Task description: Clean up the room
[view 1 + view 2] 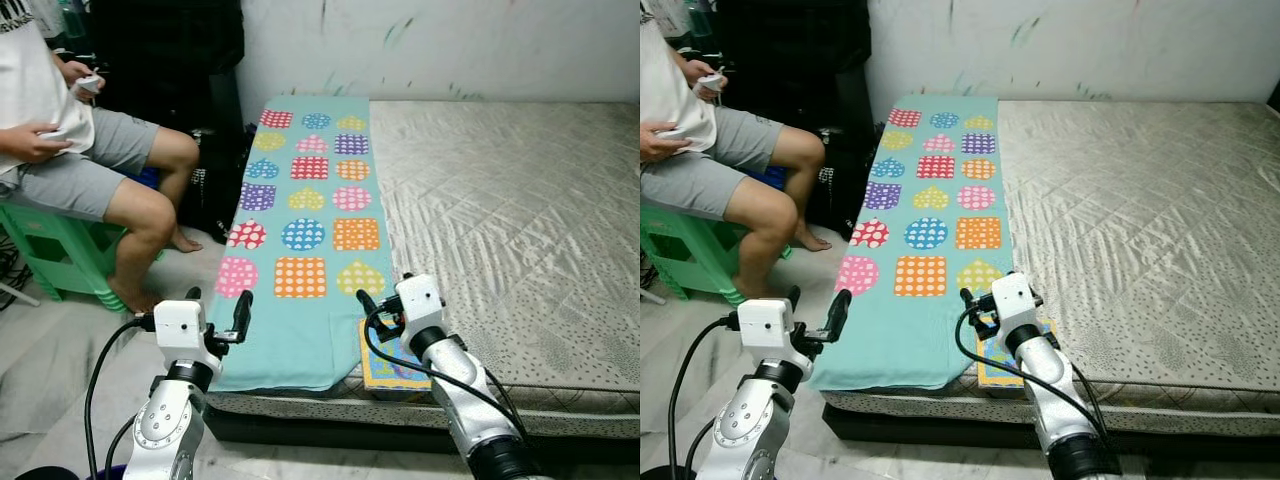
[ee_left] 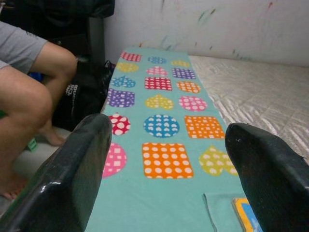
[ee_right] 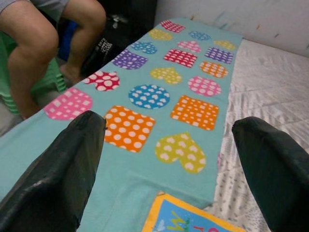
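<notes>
A teal blanket (image 1: 300,200) printed with dotted hearts, circles and squares lies along the left side of a grey quilted mattress (image 1: 500,200). A picture book with a yellow border (image 1: 385,368) rests at the mattress's front edge, by the blanket's near right corner. My right gripper (image 1: 385,292) hovers open high above the picture book (image 3: 193,217), with nothing between its fingers. My left gripper (image 1: 218,305) is open and empty high above the blanket's near end. In the left wrist view the blanket (image 2: 164,121) stretches away between the two fingers.
A person (image 1: 70,160) sits on a green stool (image 1: 55,250) at the left, holding a controller, legs close to the mattress's side. A black bag (image 1: 215,180) stands between the person and the mattress. A marked white wall (image 1: 450,50) lies behind.
</notes>
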Available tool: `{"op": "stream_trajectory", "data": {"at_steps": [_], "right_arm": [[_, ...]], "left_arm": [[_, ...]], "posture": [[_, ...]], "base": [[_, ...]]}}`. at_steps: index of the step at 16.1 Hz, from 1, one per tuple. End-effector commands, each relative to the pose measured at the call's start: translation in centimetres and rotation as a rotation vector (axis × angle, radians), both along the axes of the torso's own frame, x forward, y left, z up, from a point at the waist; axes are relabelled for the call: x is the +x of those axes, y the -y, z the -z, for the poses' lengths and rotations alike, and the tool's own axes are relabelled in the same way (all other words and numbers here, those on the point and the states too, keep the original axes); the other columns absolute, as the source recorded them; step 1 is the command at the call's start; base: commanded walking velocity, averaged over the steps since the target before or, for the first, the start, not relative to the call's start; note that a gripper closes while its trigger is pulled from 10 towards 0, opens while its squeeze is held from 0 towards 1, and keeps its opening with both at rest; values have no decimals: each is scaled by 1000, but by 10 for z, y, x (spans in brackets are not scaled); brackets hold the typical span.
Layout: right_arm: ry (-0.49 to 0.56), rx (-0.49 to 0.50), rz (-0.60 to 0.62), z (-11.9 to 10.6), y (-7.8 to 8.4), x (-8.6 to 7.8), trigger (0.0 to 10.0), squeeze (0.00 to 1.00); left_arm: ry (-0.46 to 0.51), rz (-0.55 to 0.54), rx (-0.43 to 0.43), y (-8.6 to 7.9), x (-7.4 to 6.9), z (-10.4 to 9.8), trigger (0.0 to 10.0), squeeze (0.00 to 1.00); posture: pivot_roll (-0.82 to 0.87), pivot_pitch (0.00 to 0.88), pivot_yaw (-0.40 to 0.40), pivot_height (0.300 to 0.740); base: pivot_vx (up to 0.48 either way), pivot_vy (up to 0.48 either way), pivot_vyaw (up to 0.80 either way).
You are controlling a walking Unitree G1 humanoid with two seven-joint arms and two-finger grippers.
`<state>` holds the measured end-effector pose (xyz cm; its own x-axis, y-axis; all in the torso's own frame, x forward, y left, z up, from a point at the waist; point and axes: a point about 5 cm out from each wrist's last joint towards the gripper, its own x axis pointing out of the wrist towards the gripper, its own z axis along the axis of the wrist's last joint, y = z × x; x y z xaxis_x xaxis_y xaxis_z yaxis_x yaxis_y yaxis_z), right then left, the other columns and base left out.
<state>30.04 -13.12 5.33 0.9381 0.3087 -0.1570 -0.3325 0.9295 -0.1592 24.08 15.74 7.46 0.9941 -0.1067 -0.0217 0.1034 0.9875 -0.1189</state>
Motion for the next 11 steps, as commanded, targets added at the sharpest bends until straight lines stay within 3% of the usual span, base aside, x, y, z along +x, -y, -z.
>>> {"op": "stream_trajectory", "data": {"at_steps": [1, 7, 11], "right_arm": [[15, -1, -9, -2, -2, 0, 10000, 0], [14, -10, -16, -1, -2, -1, 10000, 0], [15, -17, -16, -1, -1, -1, 10000, 0]], "left_arm": [[9, 12, 12, -1, 0, -4, 10000, 0], [15, 36, 5, 3, -2, -5, 10000, 0], [25, 63, -6, 6, -3, -6, 10000, 0]], "posture": [[-80, 0, 44, 740], [-81, 0, 45, 740], [-85, 0, 44, 740]], "base": [[0, 0, 0], [0, 0, 0], [262, 0, 0]]}}
